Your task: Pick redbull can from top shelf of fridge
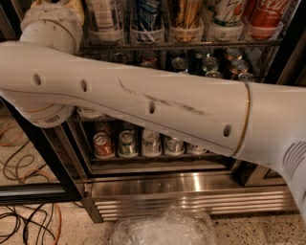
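The robot's big white arm (pixel 158 107) stretches from 4 o'clock up to 10 o'clock, right across the open fridge (pixel 181 189). Its gripper is out of sight beyond the round joint at 11 o'clock, so I cannot tell whether it is open or closed. The redbull can (pixel 146 12) stands in a plastic cup on the top shelf (pixel 191 44) at 12 o'clock, among other tall cans.
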Robot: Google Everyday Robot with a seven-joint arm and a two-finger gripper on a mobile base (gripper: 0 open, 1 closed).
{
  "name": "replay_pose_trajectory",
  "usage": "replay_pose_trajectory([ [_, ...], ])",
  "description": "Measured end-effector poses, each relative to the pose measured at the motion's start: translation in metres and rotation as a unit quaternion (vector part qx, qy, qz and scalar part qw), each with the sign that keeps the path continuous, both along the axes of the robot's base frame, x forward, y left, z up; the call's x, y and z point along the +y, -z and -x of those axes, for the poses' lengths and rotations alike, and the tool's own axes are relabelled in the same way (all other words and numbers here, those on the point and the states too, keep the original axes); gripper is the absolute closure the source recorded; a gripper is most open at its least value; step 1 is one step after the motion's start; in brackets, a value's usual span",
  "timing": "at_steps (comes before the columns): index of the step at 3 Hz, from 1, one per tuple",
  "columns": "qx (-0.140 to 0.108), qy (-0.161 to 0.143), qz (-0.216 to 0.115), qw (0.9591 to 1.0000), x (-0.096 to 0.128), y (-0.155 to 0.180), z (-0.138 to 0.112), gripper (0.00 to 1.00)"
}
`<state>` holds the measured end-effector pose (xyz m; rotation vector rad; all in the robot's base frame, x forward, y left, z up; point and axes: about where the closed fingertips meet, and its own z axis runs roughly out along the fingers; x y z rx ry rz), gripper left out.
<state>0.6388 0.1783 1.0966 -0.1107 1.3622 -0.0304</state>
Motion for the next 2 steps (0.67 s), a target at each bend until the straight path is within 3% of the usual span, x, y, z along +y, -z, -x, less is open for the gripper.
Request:
replay_pose_trajectory([
  [2, 0.005, -0.025, -0.005, 0.9997, -0.0012, -0.0032, 0.0255, 1.0],
])
